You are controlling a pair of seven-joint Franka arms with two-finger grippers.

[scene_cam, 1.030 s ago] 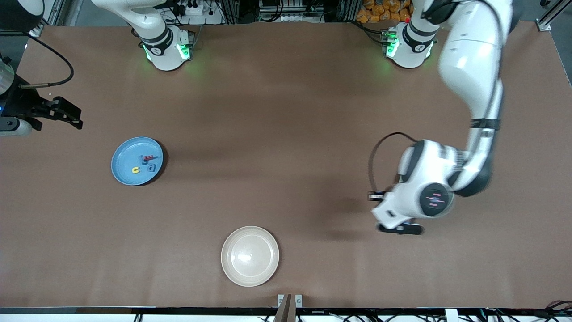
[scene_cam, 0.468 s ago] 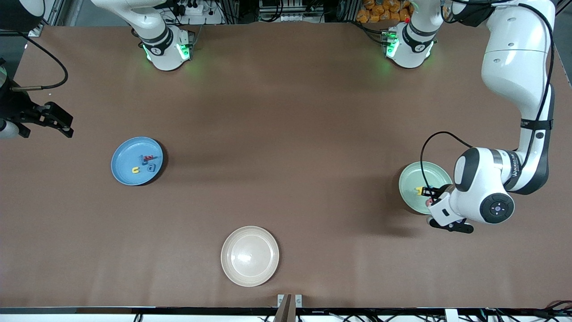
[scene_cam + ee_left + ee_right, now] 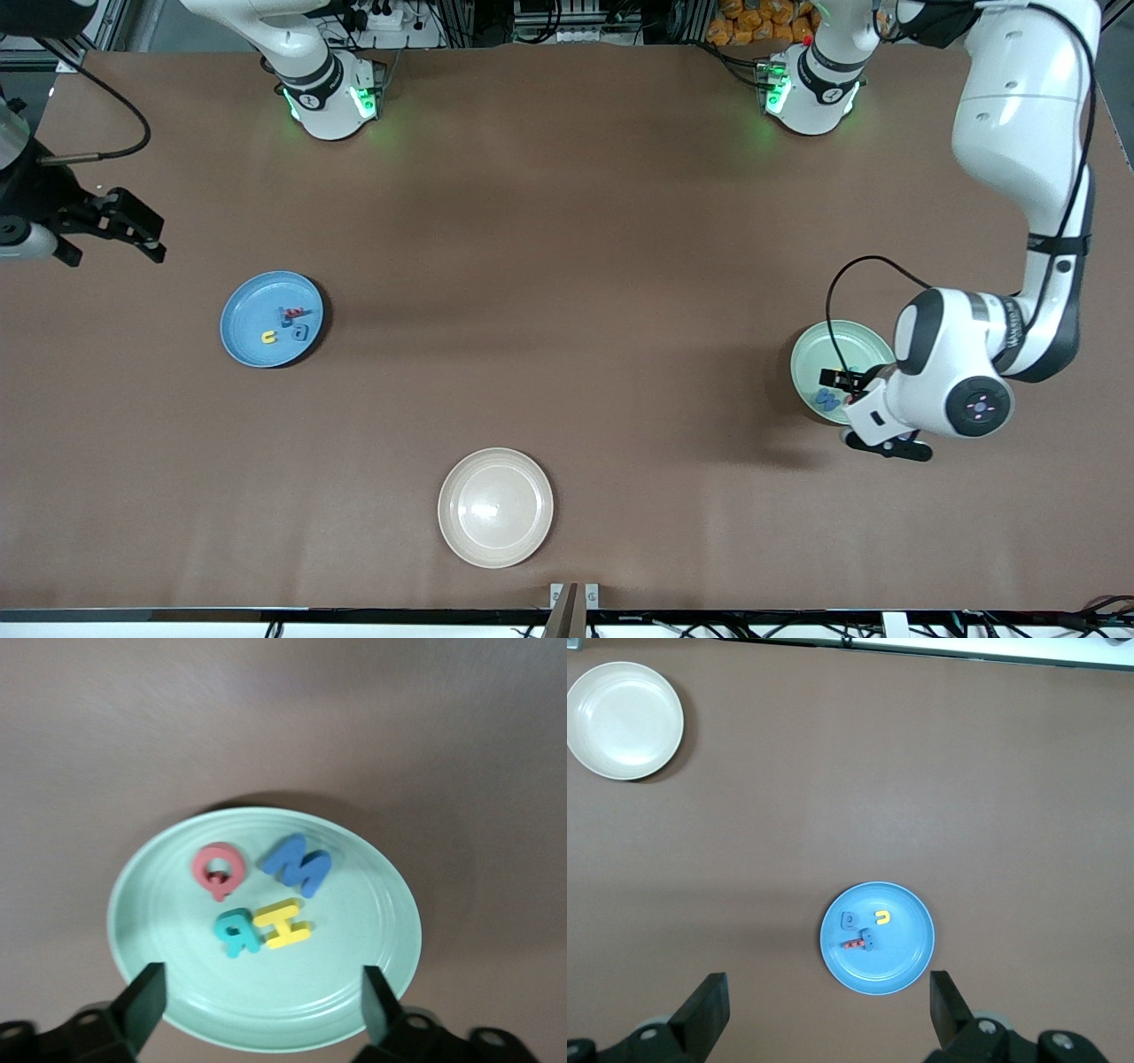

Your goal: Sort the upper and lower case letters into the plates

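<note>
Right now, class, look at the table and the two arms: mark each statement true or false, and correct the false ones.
1. The mint green plate holds four letters. True.
2. The blue M lies on the cream plate. False: it lies in the mint green plate; the cream plate holds no letters.
3. The left pincer is open over the mint green plate. True.
4. The right pincer grips a yellow letter. False: it is open and holds nothing.
5. The sky blue plate holds letters. True.

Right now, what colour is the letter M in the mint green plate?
The letter M is blue, clearest in the left wrist view.
</note>
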